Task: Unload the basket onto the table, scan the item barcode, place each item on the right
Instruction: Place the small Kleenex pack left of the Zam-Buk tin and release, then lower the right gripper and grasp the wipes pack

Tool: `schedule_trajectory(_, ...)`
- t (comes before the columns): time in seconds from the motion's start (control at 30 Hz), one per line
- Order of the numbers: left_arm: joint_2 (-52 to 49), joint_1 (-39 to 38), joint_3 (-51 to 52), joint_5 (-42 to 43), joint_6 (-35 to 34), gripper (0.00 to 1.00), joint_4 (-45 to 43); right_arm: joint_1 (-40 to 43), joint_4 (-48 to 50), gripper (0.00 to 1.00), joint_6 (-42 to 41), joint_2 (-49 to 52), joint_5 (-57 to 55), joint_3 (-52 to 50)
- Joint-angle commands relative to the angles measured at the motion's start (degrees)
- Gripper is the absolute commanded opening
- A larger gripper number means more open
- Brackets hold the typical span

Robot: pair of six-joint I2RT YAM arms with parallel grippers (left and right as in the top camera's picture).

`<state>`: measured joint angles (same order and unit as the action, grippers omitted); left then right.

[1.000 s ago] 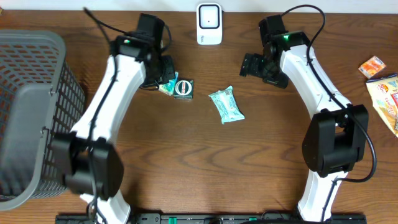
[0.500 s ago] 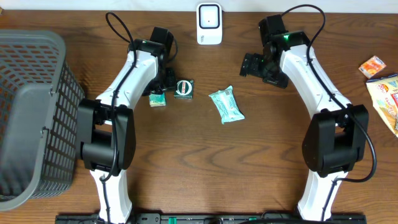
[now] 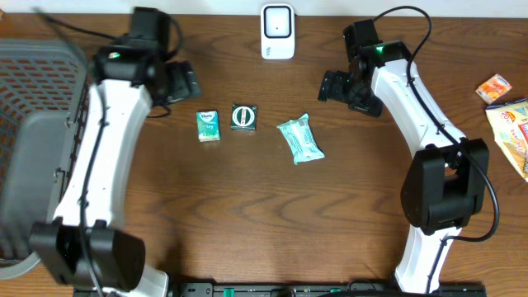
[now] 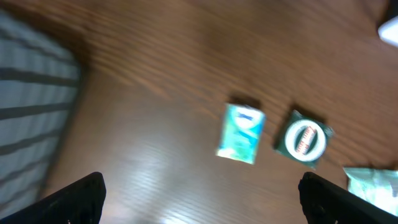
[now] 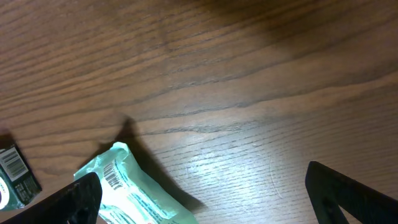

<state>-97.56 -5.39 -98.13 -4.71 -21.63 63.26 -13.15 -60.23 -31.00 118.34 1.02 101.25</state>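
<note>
Nearest, at the bottom of the overhead frame, the bases of both arms are partly cut off by the lower edge. The left arm (image 3: 107,165) climbs from lower left along the side of the grey basket (image 3: 41,124), hiding part of its rim, and bends right at the upper left. The left pincer (image 3: 183,81) is there, above the table (image 3: 272,223), wide apart and empty. In its own blurred wrist view only two dark fingertips show in the lower corners, so the left pincer (image 4: 202,199) holds nothing.

The right arm (image 3: 421,107) rises from lower right and leans to the upper middle. Its wrist turns left, and the right pincer (image 3: 330,85) is spread wide and empty. In the wrist view the right pincer (image 5: 208,196) again shows only its tips.

Mid-frame, three things lie flat in a row. The small teal packet (image 3: 209,126) (image 4: 241,132) is left of centre, apart from both pincers. Just beside it is a dark square packet (image 3: 243,117) (image 4: 304,138) with a round label too blurred to read. Right of that is a mint wrapped pack (image 3: 300,139), its barcode showing in the right wrist view (image 5: 134,186), though it is cut off there.

At the right edge are an orange packet (image 3: 495,87) and a yellow bag (image 3: 511,132), the bag partly out of frame. Farthest, at top centre, stands the white scanner (image 3: 277,31).
</note>
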Motion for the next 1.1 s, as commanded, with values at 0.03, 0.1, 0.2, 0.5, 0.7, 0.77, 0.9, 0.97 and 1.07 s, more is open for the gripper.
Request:
schedule_trajectory(0.03,0.2,2.6,-0.3,-2.6,0.1,0.98,3.2,-0.2,0.1,0.99,-0.7,-0.7,-0.9,0.6)
schedule_trajectory(0.1,0.2,2.9,-0.2,-2.6,0.1,0.98,4.1,-0.2,0.3,0.99,-0.7,-0.7,-0.9,0.6)
schedule_trajectory(0.2,0.2,2.9,-0.2,-2.6,0.1,0.98,4.0,-0.2,2.5,0.99,-0.7,-0.7,0.8,0.6)
schedule_trajectory(0.5,0.2,2.9,-0.2,-2.6,0.1,0.98,4.0,-0.4,1.0,0.99,-0.6,-0.7,0.2,-1.2)
schedule_trajectory(0.7,0.2,2.9,-0.2,-2.6,0.1,0.98,4.0,-0.4,2.0,0.99,-0.7,-0.7,-0.8,-7.0)
schedule_trajectory(0.77,0.2,2.9,-0.2,-2.6,0.1,0.98,4.0,-0.4,2.4,0.99,-0.7,-0.7,-0.9,-8.3)
schedule_trajectory(0.9,0.2,2.9,-0.2,-2.6,0.1,0.98,4.0,-0.4,2.3,0.99,-0.7,-0.7,-0.9,-9.2)
schedule_trajectory(0.97,0.2,2.9,-0.2,-2.6,0.1,0.98,4.0,-0.5,1.7,0.99,-0.4,-0.7,-0.4,-9.2)
schedule_trajectory(1.07,0.2,2.9,-0.2,-2.6,0.1,0.98,4.0,-0.8,1.9,0.94,5.4,-0.7,1.5,-9.9)
